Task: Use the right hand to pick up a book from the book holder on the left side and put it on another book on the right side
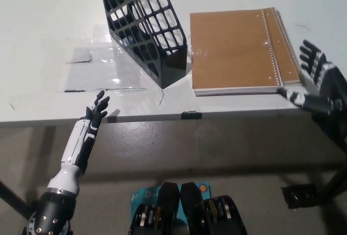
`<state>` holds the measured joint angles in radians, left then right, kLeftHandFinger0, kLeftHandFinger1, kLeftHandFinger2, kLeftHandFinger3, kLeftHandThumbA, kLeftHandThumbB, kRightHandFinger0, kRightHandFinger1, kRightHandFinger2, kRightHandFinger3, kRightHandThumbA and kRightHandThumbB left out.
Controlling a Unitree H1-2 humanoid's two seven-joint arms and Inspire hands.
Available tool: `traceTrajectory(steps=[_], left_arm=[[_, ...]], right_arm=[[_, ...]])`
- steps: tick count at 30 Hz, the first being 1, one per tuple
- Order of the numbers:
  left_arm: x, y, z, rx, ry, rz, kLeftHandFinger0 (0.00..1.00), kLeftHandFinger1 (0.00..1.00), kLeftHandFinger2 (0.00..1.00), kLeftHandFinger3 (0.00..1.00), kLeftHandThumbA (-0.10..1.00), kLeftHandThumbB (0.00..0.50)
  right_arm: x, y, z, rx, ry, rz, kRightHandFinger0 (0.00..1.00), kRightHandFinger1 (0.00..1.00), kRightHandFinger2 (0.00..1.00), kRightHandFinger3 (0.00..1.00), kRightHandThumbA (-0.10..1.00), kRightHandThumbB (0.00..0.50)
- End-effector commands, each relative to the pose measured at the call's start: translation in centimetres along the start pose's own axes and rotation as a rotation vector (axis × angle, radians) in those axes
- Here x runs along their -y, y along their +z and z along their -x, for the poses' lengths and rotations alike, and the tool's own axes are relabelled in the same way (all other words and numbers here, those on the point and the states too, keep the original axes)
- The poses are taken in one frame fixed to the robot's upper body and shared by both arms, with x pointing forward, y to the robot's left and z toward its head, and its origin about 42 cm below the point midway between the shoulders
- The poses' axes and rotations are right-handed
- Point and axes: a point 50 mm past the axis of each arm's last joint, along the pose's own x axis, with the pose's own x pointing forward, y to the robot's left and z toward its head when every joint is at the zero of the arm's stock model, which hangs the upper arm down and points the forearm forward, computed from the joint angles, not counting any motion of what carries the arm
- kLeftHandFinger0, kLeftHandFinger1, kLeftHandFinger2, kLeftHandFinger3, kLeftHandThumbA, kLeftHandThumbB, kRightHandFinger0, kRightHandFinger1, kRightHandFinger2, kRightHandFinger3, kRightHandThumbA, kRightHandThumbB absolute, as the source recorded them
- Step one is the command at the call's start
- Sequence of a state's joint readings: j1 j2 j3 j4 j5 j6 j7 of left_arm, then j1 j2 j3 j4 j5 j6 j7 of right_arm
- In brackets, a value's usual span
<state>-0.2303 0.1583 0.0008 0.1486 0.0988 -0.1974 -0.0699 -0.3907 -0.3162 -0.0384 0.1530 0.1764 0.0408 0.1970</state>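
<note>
At the right edge of the frame, the black right hand (317, 83) hung fingers spread, holding nothing, just beside the stacked brown spiral books (241, 48) on the white table (49, 23). No readable writing. The black mesh book holder (143, 23) stood upper centre. White left hand (96, 113) rested lower left, fingers apart.
</note>
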Motion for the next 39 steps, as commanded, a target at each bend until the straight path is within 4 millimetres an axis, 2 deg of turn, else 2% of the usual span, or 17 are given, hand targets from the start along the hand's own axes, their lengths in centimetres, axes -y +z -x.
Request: traceTrajectory(steps=[1,2,4,6,8,11,12,15,16,17,19,21,24,29,33,36,39], left_arm=[[-2.4,4.4,-4.0,0.16,-0.043,-0.076,1.0,1.0,1.0,1.0,1.0,0.183],[-2.3,4.2,-3.7,0.156,-0.045,-0.08,1.0,1.0,1.0,1.0,1.0,0.184],[-2.2,4.0,-3.3,0.156,-0.046,-0.085,1.0,1.0,1.0,1.0,1.0,0.175],[-2.1,3.7,-3.0,0.149,-0.048,-0.083,1.0,1.0,1.0,1.0,1.0,0.18],[-1.9,3.4,-2.5,0.142,-0.044,-0.08,1.0,1.0,1.0,1.0,1.0,0.182],[-1.8,3.0,-1.8,0.13,-0.044,-0.078,1.0,1.0,1.0,1.0,1.0,0.188],[-1.7,2.8,-1.4,0.124,-0.047,-0.077,1.0,1.0,1.0,1.0,1.0,0.188],[-1.5,2.2,-0.5,0.105,-0.051,-0.068,1.0,1.0,1.0,1.0,1.0,0.191],[-1.4,1.9,-0.1,0.093,-0.054,-0.067,1.0,1.0,1.0,1.0,1.0,0.196],[-1.4,1.8,0.2,0.082,-0.058,-0.068,1.0,1.0,1.0,1.0,1.0,0.197],[-1.3,1.5,0.8,0.068,-0.06,-0.065,1.0,1.0,1.0,1.0,1.0,0.203],[-1.1,1.2,1.3,0.063,-0.065,-0.07,1.0,1.0,1.0,1.0,1.0,0.196],[-0.9,0.7,2.1,0.043,-0.075,-0.075,1.0,1.0,1.0,1.0,1.0,0.198],[-0.6,0.0,3.5,0.009,-0.089,-0.073,1.0,1.0,1.0,1.0,1.0,0.194],[-0.5,-0.6,5.0,-0.024,-0.099,-0.073,1.0,1.0,1.0,1.0,1.0,0.212],[-0.4,-1.0,6.0,-0.041,-0.109,-0.076,1.0,1.0,1.0,1.0,1.0,0.207],[-0.2,-1.2,6.5,-0.058,-0.113,-0.079,1.0,1.0,1.0,1.0,1.0,0.202]], right_arm=[[-5.1,16.5,9.2,0.729,0.311,-0.212,1.0,1.0,1.0,1.0,0.94,0.347],[-5.2,15.2,8.3,0.682,0.272,-0.187,1.0,1.0,1.0,1.0,0.99,0.329],[-5.3,13.7,7.5,0.635,0.246,-0.203,1.0,1.0,1.0,1.0,0.99,0.316],[-5.5,11.5,6.3,0.541,0.218,-0.248,1.0,1.0,1.0,1.0,0.95,0.33],[-6.0,9.7,5.4,0.482,0.211,-0.28,1.0,1.0,1.0,1.0,0.93,0.305],[-6.7,7.7,5.1,0.406,0.203,-0.278,1.0,1.0,1.0,1.0,0.9,0.297],[-7.0,6.2,4.7,0.363,0.201,-0.227,1.0,1.0,1.0,1.0,0.91,0.287],[-7.8,4.0,4.5,0.304,0.215,-0.194,1.0,1.0,1.0,1.0,0.89,0.296],[-8.0,3.1,4.5,0.276,0.217,-0.187,1.0,1.0,1.0,1.0,0.87,0.235],[-8.3,2.1,4.4,0.238,0.209,-0.196,1.0,1.0,1.0,1.0,0.89,0.304],[-8.9,0.4,4.7,0.192,0.204,-0.203,1.0,1.0,1.0,1.0,0.89,0.276],[-9.3,-0.9,4.9,0.15,0.202,-0.192,1.0,1.0,1.0,1.0,0.89,0.277],[-9.8,-2.4,5.7,0.104,0.202,-0.201,1.0,1.0,1.0,1.0,0.88,0.257],[-10.2,-4.4,7.1,0.04,0.189,-0.228,1.0,1.0,1.0,1.0,0.84,0.194],[-10.8,-5.6,8.6,0.006,0.172,-0.256,1.0,1.0,1.0,1.0,0.84,0.182],[-11.0,-6.3,9.6,-0.017,0.17,-0.267,1.0,1.0,1.0,1.0,0.84,0.198],[-11.0,-6.6,10.2,-0.029,0.164,-0.267,1.0,1.0,1.0,1.0,0.82,0.191]])
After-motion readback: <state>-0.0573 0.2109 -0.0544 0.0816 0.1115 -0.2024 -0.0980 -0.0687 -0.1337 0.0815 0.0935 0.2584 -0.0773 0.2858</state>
